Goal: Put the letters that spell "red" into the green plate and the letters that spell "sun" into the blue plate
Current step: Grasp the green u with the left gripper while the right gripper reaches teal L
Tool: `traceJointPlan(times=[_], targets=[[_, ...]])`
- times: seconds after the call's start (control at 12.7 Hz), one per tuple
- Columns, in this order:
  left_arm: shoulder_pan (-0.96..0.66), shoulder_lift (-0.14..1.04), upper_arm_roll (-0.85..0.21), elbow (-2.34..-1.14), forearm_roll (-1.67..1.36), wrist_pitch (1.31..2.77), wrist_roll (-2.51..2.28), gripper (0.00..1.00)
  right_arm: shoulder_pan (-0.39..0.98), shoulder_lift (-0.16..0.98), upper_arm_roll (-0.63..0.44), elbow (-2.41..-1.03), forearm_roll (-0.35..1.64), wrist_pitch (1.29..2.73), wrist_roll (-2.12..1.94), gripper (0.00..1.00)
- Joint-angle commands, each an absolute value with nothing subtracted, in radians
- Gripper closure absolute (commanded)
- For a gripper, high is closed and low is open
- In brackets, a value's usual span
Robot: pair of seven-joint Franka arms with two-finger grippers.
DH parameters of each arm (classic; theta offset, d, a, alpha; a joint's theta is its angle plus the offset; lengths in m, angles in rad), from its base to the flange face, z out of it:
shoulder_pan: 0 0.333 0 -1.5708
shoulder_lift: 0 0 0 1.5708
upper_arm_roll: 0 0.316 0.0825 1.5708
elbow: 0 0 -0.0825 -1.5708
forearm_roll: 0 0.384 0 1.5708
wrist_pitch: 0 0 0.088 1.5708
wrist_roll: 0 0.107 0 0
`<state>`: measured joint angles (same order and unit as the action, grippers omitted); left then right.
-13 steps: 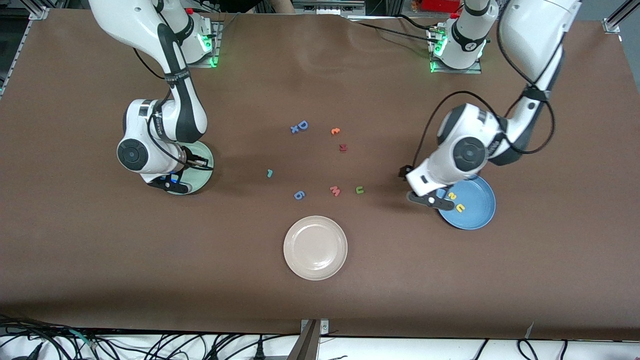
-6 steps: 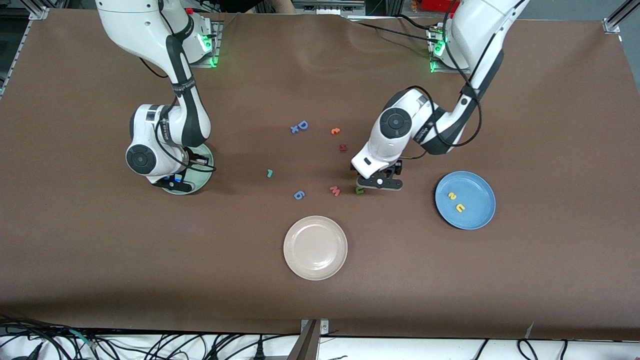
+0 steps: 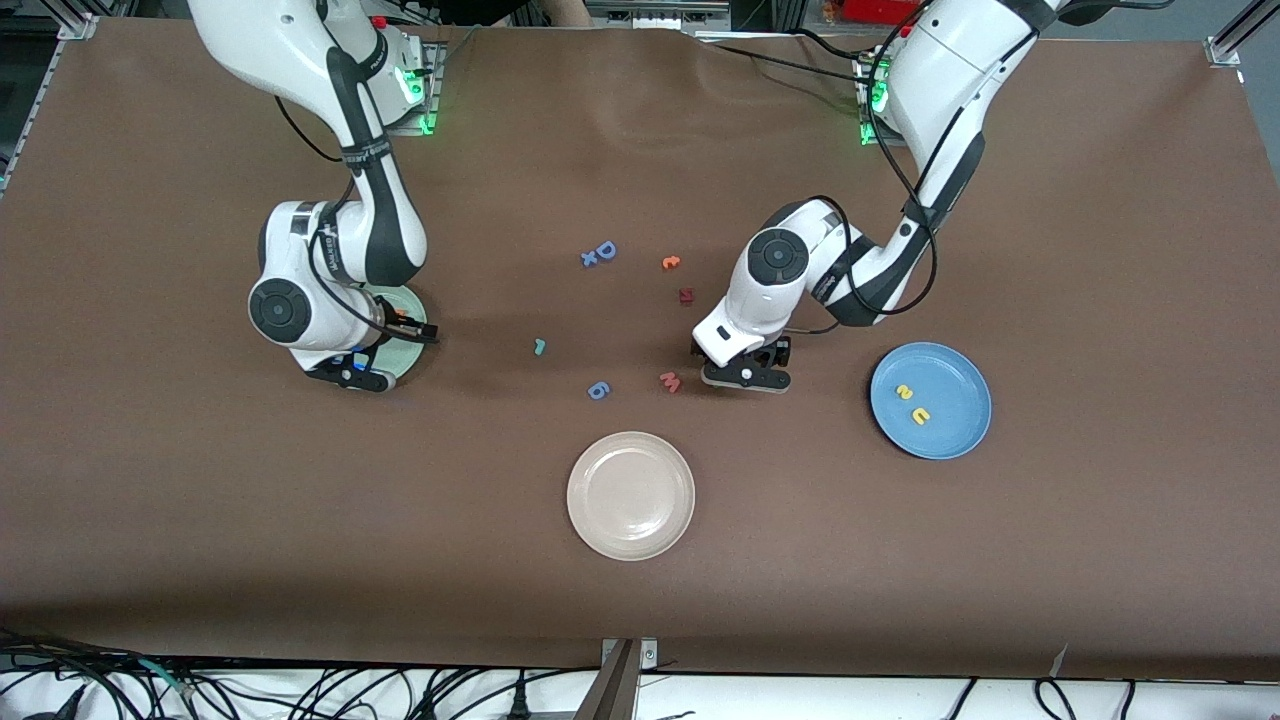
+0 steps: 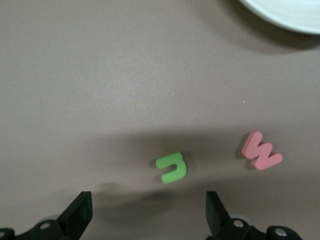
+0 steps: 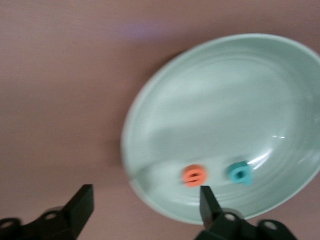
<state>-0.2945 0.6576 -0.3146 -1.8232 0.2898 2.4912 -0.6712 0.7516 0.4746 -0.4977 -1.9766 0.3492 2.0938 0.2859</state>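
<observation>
Lying between wide-open left end effector (image 4: 145, 215) fingers: green u (image 4: 171, 167), untouched.

My left arm reaches from its base down to the middle of the table, elbow bent, wrist turned down, left gripper (image 3: 745, 377) low over the tabletop with its fingers (image 4: 80, 215) spread wide and nothing between them. My right arm folds down from its base at its own end of the table, right gripper (image 3: 350, 375) pointing down, fingers (image 5: 82, 205) spread wide apart and holding nothing.
</observation>
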Motion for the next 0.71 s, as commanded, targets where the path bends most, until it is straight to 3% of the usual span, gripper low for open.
traceJointPlan(times=[0.0,0.08,0.31,0.55,0.63], targets=[[-0.301,0.712,-0.311,-1.761,0.328,2.537,-0.693,0.00,0.765,0.477,-0.421,-1.906,0.362,2.082,0.453,0.01],[-0.302,0.722,-0.311,-1.761,0.330,2.571,-0.692,0.00,0.768,0.488,-0.398,-1.879,0.362,2.092,0.518,0.01],[-0.302,0.730,-0.311,-1.763,0.330,2.580,-0.681,0.18,0.778,0.541,-0.336,-1.830,0.364,2.150,0.642,0.01],[-0.307,0.735,-0.310,-1.764,0.331,2.579,-0.683,0.57,0.805,0.587,-0.288,-1.830,0.364,2.256,0.748,0.06],[-0.307,0.735,-0.310,-1.764,0.330,2.579,-0.683,0.67,0.821,0.597,-0.287,-1.832,0.364,2.278,0.761,0.12]])
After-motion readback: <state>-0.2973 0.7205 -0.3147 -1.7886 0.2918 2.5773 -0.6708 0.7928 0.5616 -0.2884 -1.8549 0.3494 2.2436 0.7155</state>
